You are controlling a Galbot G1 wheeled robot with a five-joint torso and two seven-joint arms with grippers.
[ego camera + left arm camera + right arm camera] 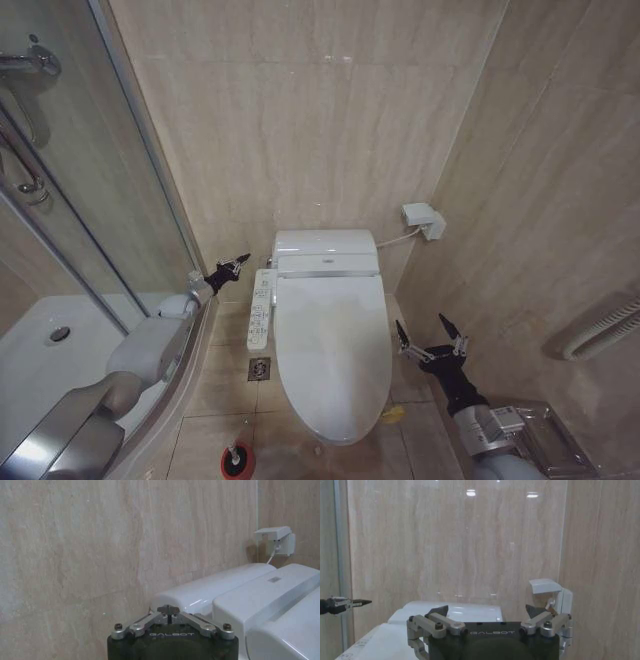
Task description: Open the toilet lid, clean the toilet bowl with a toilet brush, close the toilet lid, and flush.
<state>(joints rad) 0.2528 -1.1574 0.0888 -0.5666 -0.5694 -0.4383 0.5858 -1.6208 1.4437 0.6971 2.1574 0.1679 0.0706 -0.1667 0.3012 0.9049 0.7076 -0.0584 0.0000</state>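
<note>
While shut, toilet lid (331, 345) unobstructed

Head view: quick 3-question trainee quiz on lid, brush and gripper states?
1. True or false: the toilet lid is closed.
2. Where is the toilet brush? A) in the left gripper B) in its red holder on the floor C) inside the toilet bowl
3. Which gripper has its fingers spread apart?

Key
1. True; it lies flat over the bowl.
2. B
3. The right gripper, beside the toilet; the left gripper, near the button panel, is shut.
</note>
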